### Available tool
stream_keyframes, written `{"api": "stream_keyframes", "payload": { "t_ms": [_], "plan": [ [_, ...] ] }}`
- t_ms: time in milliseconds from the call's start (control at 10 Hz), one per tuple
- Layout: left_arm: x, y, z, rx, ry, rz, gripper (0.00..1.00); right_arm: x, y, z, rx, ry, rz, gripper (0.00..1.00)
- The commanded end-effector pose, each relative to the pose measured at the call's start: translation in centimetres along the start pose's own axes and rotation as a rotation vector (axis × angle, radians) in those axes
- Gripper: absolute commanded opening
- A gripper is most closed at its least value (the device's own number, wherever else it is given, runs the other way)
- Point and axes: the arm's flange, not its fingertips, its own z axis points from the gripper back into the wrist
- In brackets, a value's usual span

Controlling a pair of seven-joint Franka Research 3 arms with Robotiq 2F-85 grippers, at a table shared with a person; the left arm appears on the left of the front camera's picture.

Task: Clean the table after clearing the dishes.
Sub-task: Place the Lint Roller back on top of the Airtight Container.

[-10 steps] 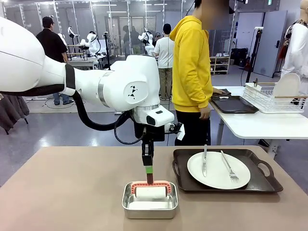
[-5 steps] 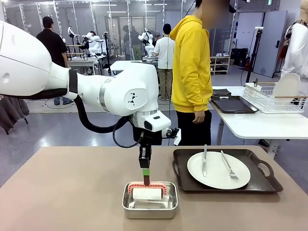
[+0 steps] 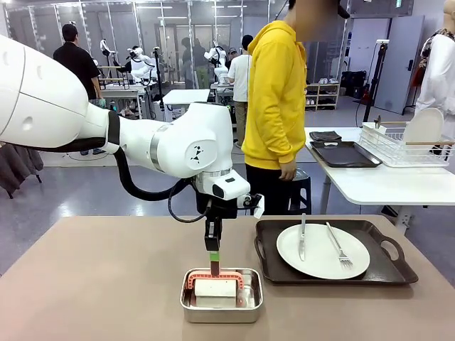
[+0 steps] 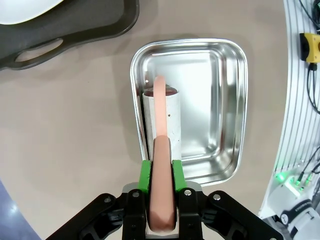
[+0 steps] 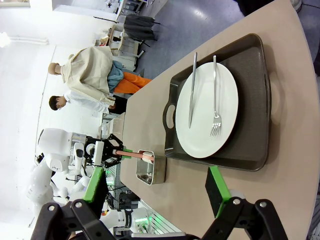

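My left gripper points straight down over the table, shut on the pink handle of a white roller. The roller rests inside a small steel pan near the front edge. To its right a white plate with a knife and a fork lies on a black handled tray. My right gripper hangs open and clear of the table, looking at the same plate and tray.
A person in a yellow hoodie stands at the far side, behind the tray. A white side table at the right carries another black tray and a dish rack. Bare tabletop lies left of the pan.
My left gripper has come down and a little to the left, lowering the roller deeper into the pan. The person has stepped to the left.
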Motion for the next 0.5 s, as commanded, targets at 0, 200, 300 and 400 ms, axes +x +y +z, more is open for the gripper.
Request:
{"api": "stream_keyframes", "payload": {
  "t_ms": [0, 200, 300, 400],
  "plan": [
    [-0.54, 0.86, -1.2, -0.013, 0.007, -0.005, 0.21, -0.09, 0.26, 0.1, 0.003, -0.003, 0.005, 1.0],
    [-0.56, 1.15, -1.26, -0.015, 0.009, 0.003, 0.21, -0.09, 0.26, 0.1, 0.003, -0.003, 0.005, 1.0],
    [-0.56, 1.17, -0.99, -0.017, 0.006, 0.005, 0.31, -0.09, 0.26, 0.1, 0.003, -0.003, 0.005, 1.0],
    [-0.53, 1.06, -0.63, -0.008, 0.003, 0.004, 0.33, -0.09, 0.26, 0.1, 0.003, -0.003, 0.005, 1.0]
  ]
}}
